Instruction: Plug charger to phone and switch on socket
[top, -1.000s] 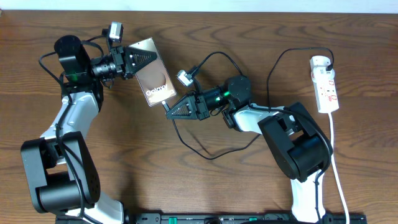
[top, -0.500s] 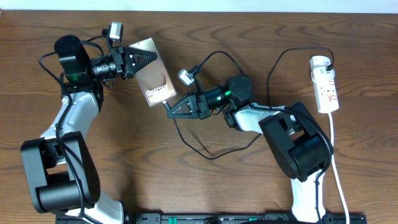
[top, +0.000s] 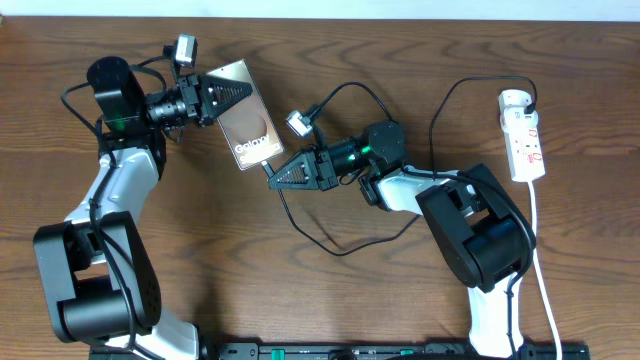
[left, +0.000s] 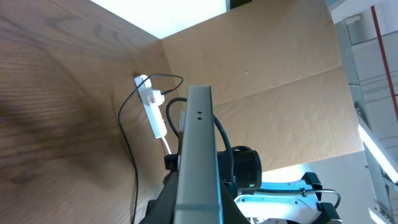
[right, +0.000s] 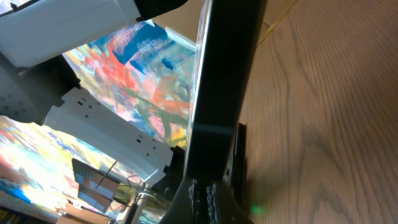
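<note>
Far left: left pincer (top: 222, 95) clenched on the upper end of the flat brownish-grey rectangular phone with white "Galaxy" lettering (top: 248, 125), holding it tilted up off the dark wooden bench (top: 200, 260). Seen edge-on from the left wrist, so lifted, not lying flat.

Just right of the phone's lower end: right pincer (top: 272, 180), fingers drawn together to a point, apparently grasping the tip of the long thin black charger cable (top: 338, 253). Tip right at the phone's lower edge; impossible to tell from any view whether seated in the port or only pressed against it. Rest of the cable looping loose across the bench towards the right.

Far right: narrow white power strip with red switch marks (top: 526, 140), black plug already in its rounded top end, well apart from both arms. Switch position too small to read.

Judged progress: phone and connector both in hand, brought together, plugging either under way or just reached. Left to do: confirming the connection, then pressing the strip's switch.
</note>
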